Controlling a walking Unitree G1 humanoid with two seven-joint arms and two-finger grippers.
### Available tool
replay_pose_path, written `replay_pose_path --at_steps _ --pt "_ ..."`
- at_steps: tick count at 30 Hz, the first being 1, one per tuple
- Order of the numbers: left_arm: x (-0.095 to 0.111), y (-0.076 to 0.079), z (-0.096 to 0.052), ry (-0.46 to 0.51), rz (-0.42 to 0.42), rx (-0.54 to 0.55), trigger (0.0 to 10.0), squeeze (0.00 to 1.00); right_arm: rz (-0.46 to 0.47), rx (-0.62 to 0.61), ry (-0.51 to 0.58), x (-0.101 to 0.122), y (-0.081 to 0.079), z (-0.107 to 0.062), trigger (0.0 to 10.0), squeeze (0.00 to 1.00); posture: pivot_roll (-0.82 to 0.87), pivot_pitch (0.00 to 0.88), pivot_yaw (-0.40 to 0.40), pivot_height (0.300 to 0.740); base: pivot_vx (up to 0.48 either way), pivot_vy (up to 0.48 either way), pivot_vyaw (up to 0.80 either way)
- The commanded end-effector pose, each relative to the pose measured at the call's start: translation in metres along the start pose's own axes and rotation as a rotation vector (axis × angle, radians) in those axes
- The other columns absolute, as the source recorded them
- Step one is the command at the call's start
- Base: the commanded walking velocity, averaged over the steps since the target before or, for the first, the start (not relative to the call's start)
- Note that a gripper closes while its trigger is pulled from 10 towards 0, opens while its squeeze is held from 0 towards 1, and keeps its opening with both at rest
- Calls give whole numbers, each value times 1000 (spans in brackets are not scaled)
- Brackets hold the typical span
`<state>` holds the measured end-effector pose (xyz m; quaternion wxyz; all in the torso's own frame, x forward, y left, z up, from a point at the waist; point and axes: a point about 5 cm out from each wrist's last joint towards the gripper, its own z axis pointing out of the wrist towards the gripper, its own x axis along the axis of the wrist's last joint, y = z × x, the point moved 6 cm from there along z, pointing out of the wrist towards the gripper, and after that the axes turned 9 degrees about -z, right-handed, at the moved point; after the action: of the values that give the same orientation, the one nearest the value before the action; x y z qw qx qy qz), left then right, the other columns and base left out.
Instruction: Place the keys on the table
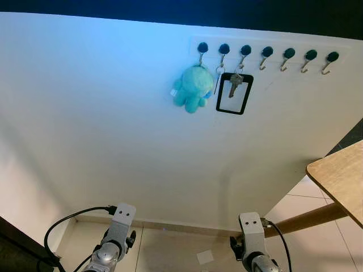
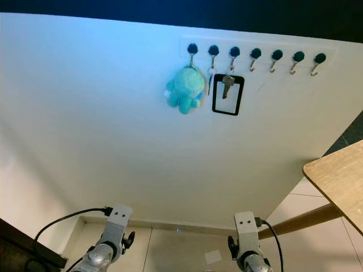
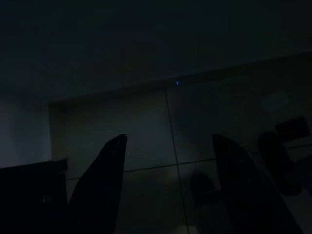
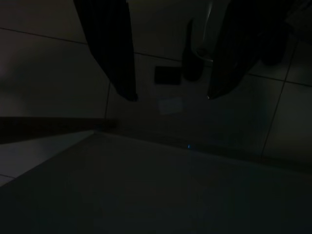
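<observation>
Keys [image 1: 235, 84] with teal plush [image 1: 194, 86] hang on wall hook rack [image 1: 266, 52] at 12 o'clock, wooden table [image 1: 339, 174] at 3 o'clock, left gripper [image 3: 168, 146] and right gripper [image 4: 170, 97] low, fingers spread, empty.

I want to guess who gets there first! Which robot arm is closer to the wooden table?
The right. The right arm hangs low beside the wooden table, just left of its slanted leg. The left arm hangs further left, on the far side of the right arm.
</observation>
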<state>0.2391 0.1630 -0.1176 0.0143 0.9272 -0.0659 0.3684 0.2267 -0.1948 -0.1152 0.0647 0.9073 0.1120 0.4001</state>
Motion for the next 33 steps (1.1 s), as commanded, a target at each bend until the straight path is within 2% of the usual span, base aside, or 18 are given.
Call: replay_pose_path --at_steps 1,33 --pt "-2 8 0 -8 7 -14 10000 0 -9 2 -16 -5 -2 -1 10000 0 52 0 -53 740 0 0 0" --pt "3 4 1 8 19 -1 10000 0 -19 4 -40 -10 -3 -2 10000 0 64 0 -51 740 0 0 0"
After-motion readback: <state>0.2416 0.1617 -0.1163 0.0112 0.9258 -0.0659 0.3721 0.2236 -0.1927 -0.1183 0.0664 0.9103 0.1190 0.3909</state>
